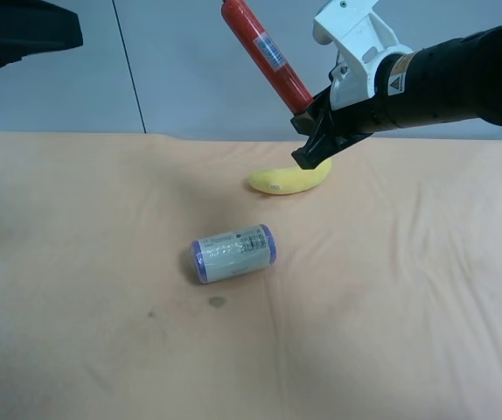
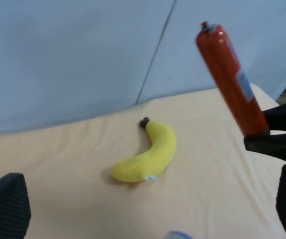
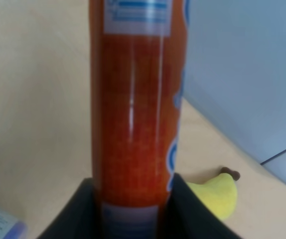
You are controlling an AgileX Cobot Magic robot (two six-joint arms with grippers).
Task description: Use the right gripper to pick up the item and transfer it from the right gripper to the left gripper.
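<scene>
So, the pickup looks done: the right claw [image 1: 312, 122] is clamped on the lower end of the item [image 1: 267, 54], holding it tilted in the air above the banana [image 1: 290, 179], clear of the worktop [image 1: 76, 262]. The handover isn't done yet; the left claw [image 1: 32, 35] is well apart at the far left, fingers spread, holding nothing.

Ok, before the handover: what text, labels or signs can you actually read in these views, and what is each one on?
No words or numbers can be read anywhere.
Red sausage: white-and-blue label, print too blurred to read.
Roll: dark print on its wrap, too small to read.
Right arm: yellow sticker with a black warning triangle, no legible words.
Banana: small white tag, nothing legible.
</scene>
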